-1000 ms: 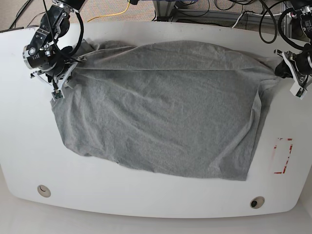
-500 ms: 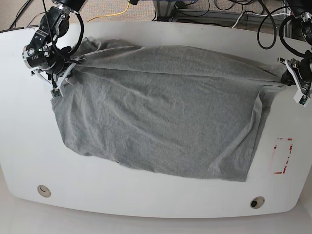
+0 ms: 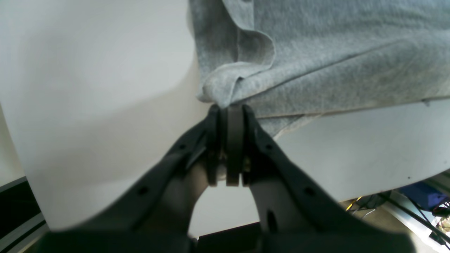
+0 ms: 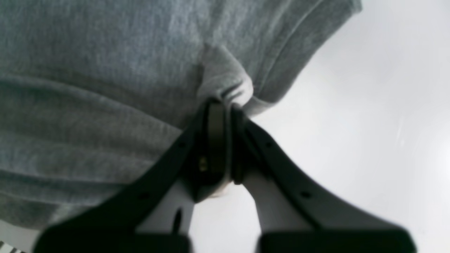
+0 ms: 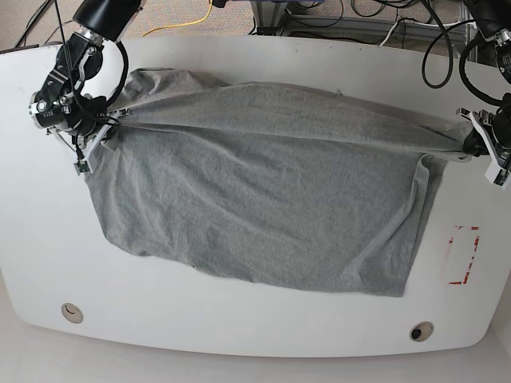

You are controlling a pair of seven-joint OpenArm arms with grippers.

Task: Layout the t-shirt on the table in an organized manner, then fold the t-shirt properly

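The heather-grey t-shirt (image 5: 263, 207) lies spread over the white table (image 5: 239, 327), its upper edge pulled into a taut ridge between my two grippers. At the base view's right, my left gripper (image 5: 469, 148) is shut on a bunched fold of the t-shirt (image 3: 316, 63); in the left wrist view the left gripper (image 3: 226, 107) pinches cloth well above the table (image 3: 88, 88). At the base view's left, my right gripper (image 5: 108, 126) is shut on the other end; the right wrist view shows the right gripper (image 4: 222, 102) clamping a small tuft of t-shirt (image 4: 105, 105). No lettering shows.
A red dashed rectangle (image 5: 464, 255) marks the table's right side. Two round grommet holes (image 5: 72, 312) (image 5: 421, 330) sit near the front edge. Cables (image 5: 200, 16) and floor lie beyond the far edge. Bare table runs along the front and left of the shirt.
Both grippers have drawn apart toward the table's sides, still holding cloth. The shirt's upper edge has stretched into a straighter, tauter ridge, and the far left corner has spread out.
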